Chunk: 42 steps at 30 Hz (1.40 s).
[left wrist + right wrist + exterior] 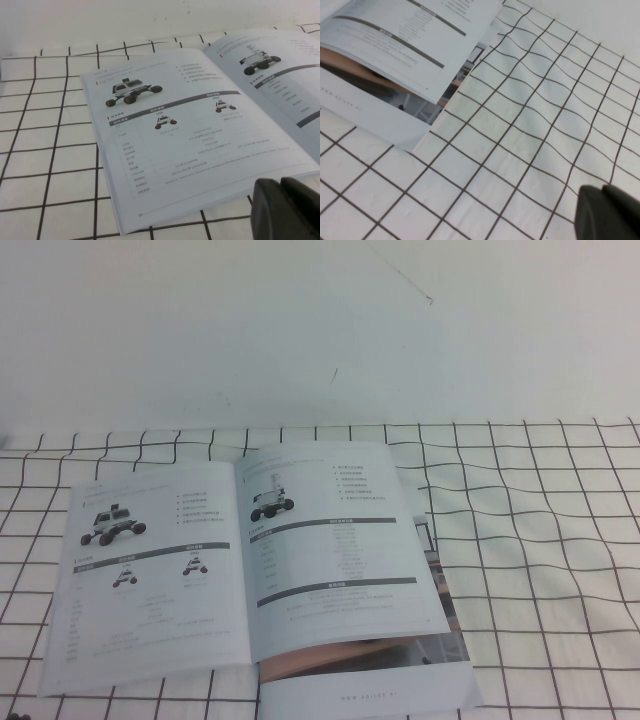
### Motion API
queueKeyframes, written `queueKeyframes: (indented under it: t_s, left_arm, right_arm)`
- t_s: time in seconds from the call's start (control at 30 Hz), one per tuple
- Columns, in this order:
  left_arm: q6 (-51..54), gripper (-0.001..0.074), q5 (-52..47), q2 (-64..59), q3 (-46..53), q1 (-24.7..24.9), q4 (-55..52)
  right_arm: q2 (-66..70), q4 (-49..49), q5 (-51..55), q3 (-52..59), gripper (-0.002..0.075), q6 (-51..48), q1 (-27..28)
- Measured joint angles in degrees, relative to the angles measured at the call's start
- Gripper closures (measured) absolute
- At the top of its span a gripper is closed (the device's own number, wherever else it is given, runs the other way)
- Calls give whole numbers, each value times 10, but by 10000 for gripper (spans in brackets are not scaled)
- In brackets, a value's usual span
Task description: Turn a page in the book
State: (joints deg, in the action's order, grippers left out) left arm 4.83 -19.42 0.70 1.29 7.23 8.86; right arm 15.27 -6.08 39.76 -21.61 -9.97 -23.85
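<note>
Checked cloth (540, 540), white with a black grid, covers the table below a plain white wall (320, 330). The book (330, 540) lies open on the cloth, left of centre, a larger sheet (440, 680) sticking out beneath its near right corner. The page (150, 580), wheeled rover and two small rovers face up, lies flat on the left. Left gripper (286, 209) hangs near the page's near edge; right gripper (609, 213) over bare cloth right of the book. Jaw state: closed for both.

A plain white wall (320, 330) rises behind the table (540, 570), which wears a white cloth ruled with dark grid lines, slightly rumpled, under even light.
</note>
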Motion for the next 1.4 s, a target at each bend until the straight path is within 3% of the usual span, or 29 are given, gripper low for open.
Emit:
queueKeyframes:
  t_s: [0.43,0.63,0.87,1.13,1.4]
  left_arm:
    - [0,738,0,0,0,-2,0]
    - [0,738,0,0,0,-3,0]
    - [0,738,0,0,0,-3,0]
    - [0,738,0,0,0,-3,0]
    - [0,738,0,0,0,-3,0]
  right_arm:
    - [-21,0,-21,21,728,-7,8]
    - [-112,-1,-107,94,728,-14,94]
    - [-159,10,-281,225,728,-14,215]
    - [-160,20,-193,233,728,-29,293]
    - [-160,22,-186,233,728,-33,302]
